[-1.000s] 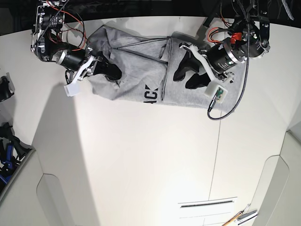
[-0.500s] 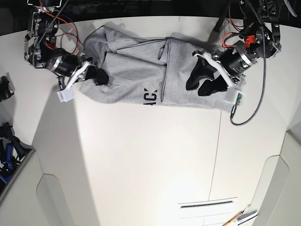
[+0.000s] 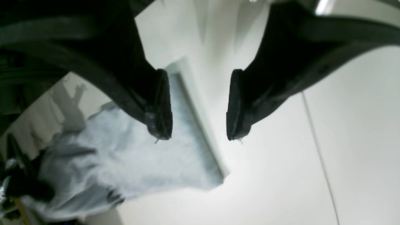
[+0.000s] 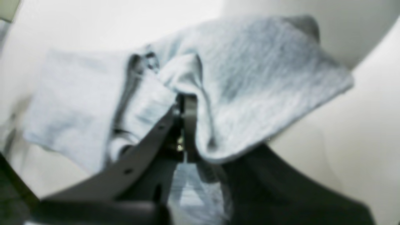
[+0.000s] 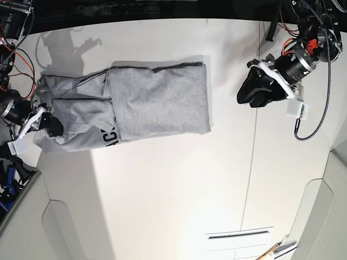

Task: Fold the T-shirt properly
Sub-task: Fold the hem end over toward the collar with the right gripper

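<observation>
Right gripper [image 4: 184, 125] clamped on a T-shirt [image 5: 157, 103] fold at the table's [image 5: 173, 189] left edge; left gripper [image 3: 198, 106] parted wide, empty.
Left arm hangs over bare table, well clear of the shirt; lettering mostly folded under.

Bare bench [image 5: 179, 184] lies wide open below the T-shirt [image 5: 157, 103] — my left hand [image 5: 250, 93] hangs apart from it, nothing between us.
</observation>
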Controlling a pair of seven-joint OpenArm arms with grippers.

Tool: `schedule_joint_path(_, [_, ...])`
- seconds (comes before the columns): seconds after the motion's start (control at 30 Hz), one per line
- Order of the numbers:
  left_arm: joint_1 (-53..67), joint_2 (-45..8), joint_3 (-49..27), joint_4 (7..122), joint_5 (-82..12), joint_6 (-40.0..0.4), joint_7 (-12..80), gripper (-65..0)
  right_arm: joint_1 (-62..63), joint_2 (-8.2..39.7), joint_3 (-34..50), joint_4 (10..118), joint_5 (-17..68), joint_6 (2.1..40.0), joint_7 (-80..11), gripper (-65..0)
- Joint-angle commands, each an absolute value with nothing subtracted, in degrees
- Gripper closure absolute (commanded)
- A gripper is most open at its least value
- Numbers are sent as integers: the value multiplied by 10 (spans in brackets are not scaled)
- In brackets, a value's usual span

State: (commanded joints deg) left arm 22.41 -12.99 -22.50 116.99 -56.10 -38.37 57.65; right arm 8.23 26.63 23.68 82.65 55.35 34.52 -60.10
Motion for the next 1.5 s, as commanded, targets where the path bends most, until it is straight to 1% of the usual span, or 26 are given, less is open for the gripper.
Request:
schedule_joint_path(0.07, [224,-130,-225,1157,-559,-384,573,-318,103,260,234,835,558,347,-604,0])
schedule_joint_path(0.13, [224,-130,-225,1140,-559,-384,567,-318,117,243,229,849,558,347,-606,0])
schedule_joint_path(0.2, [224,-130,-225,1120,-559,-384,566,-318,119,214,217,876,557,347,-608,0])
schedule_joint_path(0.3, [224,-130,-225,1082,-559,-384,565,-318,119,153,182,927,542,346,-614,0])
schedule_joint_path(0.37, [224,-130,-220,1050,-559,-384,566,-318,119,110,142,955,521,343,-613,0])
schedule_joint_path(0.47, [224,-130,-201,1007,-562,-384,566,-318,118,50,62,960,490,342,-611,0])
schedule_joint_path(0.57, [224,-123,-187,994,-568,-384,566,-318,106,-4,-26,946,414,338,-576,0])
schedule_joint_path(0.63, [222,-114,-187,994,-570,-384,564,-318,104,-31,-82,915,367,336,-560,0])
schedule_joint_path(0.67, [221,-112,-187,994,-569,-384,564,-318,104,-42,-108,894,362,336,-559,-78])
schedule_joint_path(0.7, [220,-109,-187,994,-569,-384,564,-318,104,-51,-133,874,362,336,-559,-186])
schedule_joint_path(0.73, [220,-107,-187,994,-568,-384,564,-318,104,-57,-157,855,362,336,-559,-276])
schedule_joint_path(0.77, [220,-106,-187,994,-565,-384,564,-318,104,-59,-178,842,362,336,-559,-340])
schedule_joint_path(0.8, [221,-104,-187,994,-559,-384,564,-318,104,-58,-199,838,364,336,-560,-364])
schedule_joint_path(0.87, [221,-105,-187,994,-553,-384,564,-318,106,-58,-227,842,372,336,-571,-364])
schedule_joint_path(0.93, [221,-105,-192,994,-553,-384,564,-318,109,-58,-234,862,408,337,-594,-364])
schedule_joint_path(1.03, [221,-105,-212,994,-567,-384,573,-318,109,-57,-227,937,417,337,-603,-362])
schedule_joint_path(1.1, [221,-105,-235,999,-592,-395,595,-312,111,-57,-213,994,394,337,-602,-362])
schedule_joint_path(1.17, [221,-105,-260,1007,-627,-400,628,-293,114,-54,-196,1022,355,336,-598,-362])
schedule_joint_path(1.27, [226,-105,-291,1011,-665,-400,657,-284,117,-42,-159,1019,319,332,-576,-362])
schedule_joint_path(1.37, [246,-105,-294,1011,-672,-400,656,-284,120,-22,-111,1018,298,332,-546,-354])
schedule_joint_path(1.4, [253,-105,-294,1011,-680,-400,656,-284,121,-13,-96,1018,295,332,-535,-317])
schedule_joint_path(1.43, [260,-105,-294,1011,-687,-400,656,-284,120,-4,-84,1017,295,332,-525,-239])
schedule_joint_path(1.5, [271,-105,-292,1011,-699,-400,659,-284,117,13,-73,1005,295,332,-525,0])
